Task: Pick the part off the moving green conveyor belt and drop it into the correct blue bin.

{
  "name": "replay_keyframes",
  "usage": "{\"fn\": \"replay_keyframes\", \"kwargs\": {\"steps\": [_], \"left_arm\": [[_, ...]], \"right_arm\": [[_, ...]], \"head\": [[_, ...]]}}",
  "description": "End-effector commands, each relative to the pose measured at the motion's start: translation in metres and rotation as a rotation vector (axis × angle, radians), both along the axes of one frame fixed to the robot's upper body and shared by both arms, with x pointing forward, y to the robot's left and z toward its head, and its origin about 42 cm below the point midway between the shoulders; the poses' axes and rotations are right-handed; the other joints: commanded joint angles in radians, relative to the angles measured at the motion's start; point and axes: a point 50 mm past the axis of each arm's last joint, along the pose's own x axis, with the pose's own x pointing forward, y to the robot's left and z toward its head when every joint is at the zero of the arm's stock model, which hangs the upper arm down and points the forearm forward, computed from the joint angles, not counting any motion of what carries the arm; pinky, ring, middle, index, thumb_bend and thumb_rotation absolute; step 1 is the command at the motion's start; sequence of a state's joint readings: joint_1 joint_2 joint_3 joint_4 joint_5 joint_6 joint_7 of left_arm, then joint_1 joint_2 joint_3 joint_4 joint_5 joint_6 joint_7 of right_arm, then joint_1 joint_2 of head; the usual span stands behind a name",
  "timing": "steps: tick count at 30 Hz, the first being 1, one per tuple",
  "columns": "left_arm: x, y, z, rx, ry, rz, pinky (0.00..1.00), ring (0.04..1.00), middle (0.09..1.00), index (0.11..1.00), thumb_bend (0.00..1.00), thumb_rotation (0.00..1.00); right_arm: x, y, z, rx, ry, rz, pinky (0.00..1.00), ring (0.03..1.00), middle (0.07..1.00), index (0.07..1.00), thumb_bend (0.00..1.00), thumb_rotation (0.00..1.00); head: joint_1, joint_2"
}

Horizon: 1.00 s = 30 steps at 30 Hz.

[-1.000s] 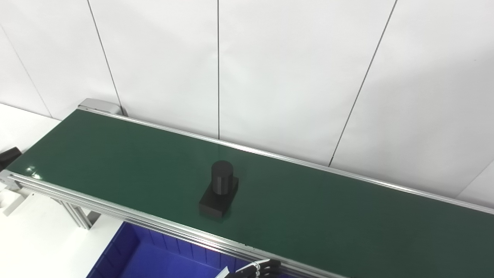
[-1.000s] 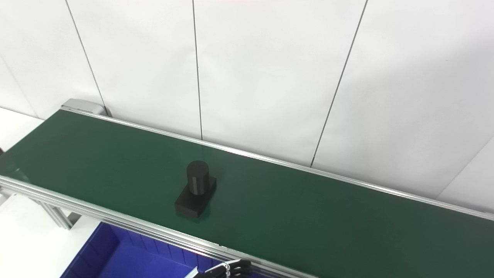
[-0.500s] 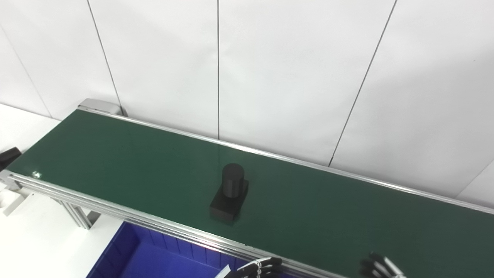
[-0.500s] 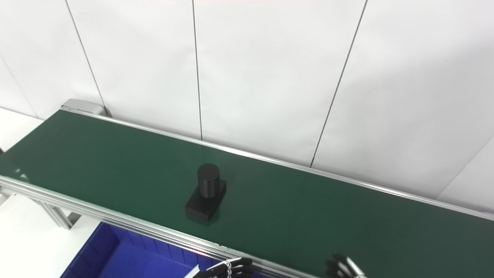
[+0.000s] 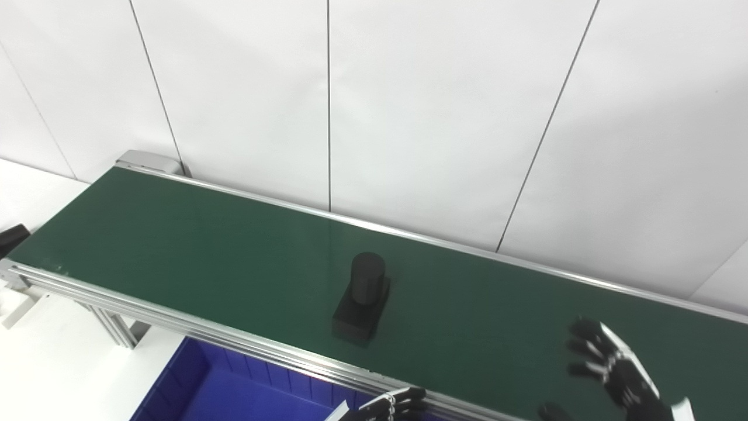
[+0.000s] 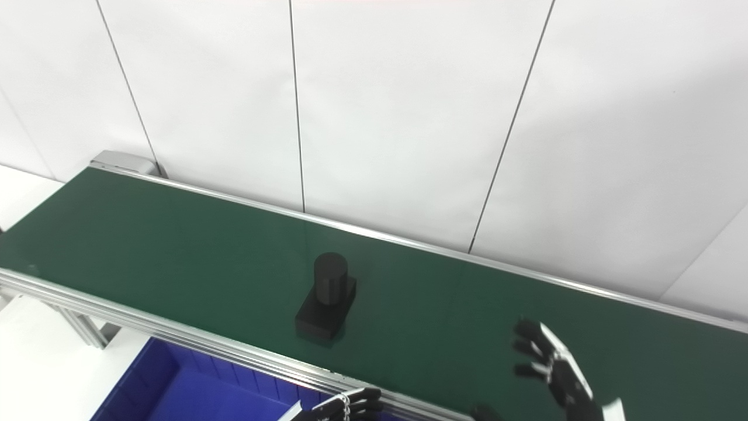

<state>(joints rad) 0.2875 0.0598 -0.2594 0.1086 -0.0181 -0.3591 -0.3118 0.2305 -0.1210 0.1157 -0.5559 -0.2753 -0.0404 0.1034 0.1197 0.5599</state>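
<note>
Left eye view: green conveyor belt (image 5: pixel 175 234) with aluminium side rails runs diagonally before a white panelled wall (image 5: pixel 409 105). Black part (image 5: pixel 363 297), an upright cylinder on a rectangular base, stands mid-belt, near the front rail. Right hand (image 5: pixel 613 374) hovers over the belt well right of the part, fingers spread, holding nothing. Left hand (image 5: pixel 385 406) barely shows at bottom edge; grip unclear. Blue bin (image 5: pixel 193 380) below the rail; white tabletop (image 5: pixel 47 362) left.

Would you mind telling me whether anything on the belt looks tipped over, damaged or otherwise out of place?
Nothing stands out. The black part stands upright on the green belt, its cylinder on top of its base. The right hand is open above the belt, clear of the part.
</note>
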Motion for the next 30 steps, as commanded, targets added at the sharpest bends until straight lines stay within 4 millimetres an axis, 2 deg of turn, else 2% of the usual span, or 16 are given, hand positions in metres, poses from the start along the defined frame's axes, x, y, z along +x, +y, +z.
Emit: {"fn": "replay_keyframes", "kwargs": {"steps": [1, 4, 9, 20, 23, 28, 30], "left_arm": [[0.007, -0.001, 0.013, -0.017, -0.065, 0.001, 0.80, 0.849, 0.868, 0.890, 0.96, 0.45], [0.007, -0.001, 0.015, -0.015, -0.069, 0.003, 0.81, 0.853, 0.872, 0.897, 0.95, 0.45], [0.007, 0.000, 0.017, -0.018, -0.069, 0.005, 0.82, 0.863, 0.879, 0.908, 0.95, 0.47], [0.006, 0.009, 0.016, -0.024, -0.068, 0.003, 0.83, 0.868, 0.885, 0.918, 0.93, 0.50], [0.006, 0.012, 0.015, -0.024, -0.070, 0.001, 0.83, 0.868, 0.887, 0.918, 0.93, 0.49], [0.006, 0.016, 0.014, -0.031, -0.064, 0.005, 0.85, 0.867, 0.884, 0.911, 0.92, 0.48], [0.007, 0.017, 0.015, -0.032, -0.064, 0.006, 0.84, 0.868, 0.885, 0.911, 0.91, 0.48]], "right_arm": [[0.008, 0.004, 0.015, -0.016, -0.053, 0.011, 0.64, 0.776, 0.832, 0.848, 0.71, 0.46], [0.019, 0.009, 0.022, -0.040, -0.070, 0.019, 0.65, 0.767, 0.829, 0.843, 0.71, 0.43], [0.033, 0.018, 0.027, -0.070, -0.058, 0.025, 0.67, 0.805, 0.852, 0.853, 0.68, 0.43], [0.065, 0.037, 0.018, -0.071, -0.011, 0.061, 0.78, 0.849, 0.867, 0.881, 0.65, 0.35], [0.075, 0.041, 0.015, -0.113, -0.008, 0.055, 0.78, 0.850, 0.872, 0.882, 0.65, 0.39], [0.091, 0.048, 0.008, -0.126, 0.011, 0.057, 0.80, 0.858, 0.878, 0.879, 0.66, 0.38], [0.097, 0.051, 0.005, -0.139, 0.020, 0.056, 0.79, 0.853, 0.878, 0.879, 0.68, 0.40]], "head": [[-0.018, 0.018], [-0.048, 0.033], [-0.082, 0.053], [-0.159, 0.075], [-0.183, 0.078], [-0.194, 0.079], [-0.215, 0.081]]}}
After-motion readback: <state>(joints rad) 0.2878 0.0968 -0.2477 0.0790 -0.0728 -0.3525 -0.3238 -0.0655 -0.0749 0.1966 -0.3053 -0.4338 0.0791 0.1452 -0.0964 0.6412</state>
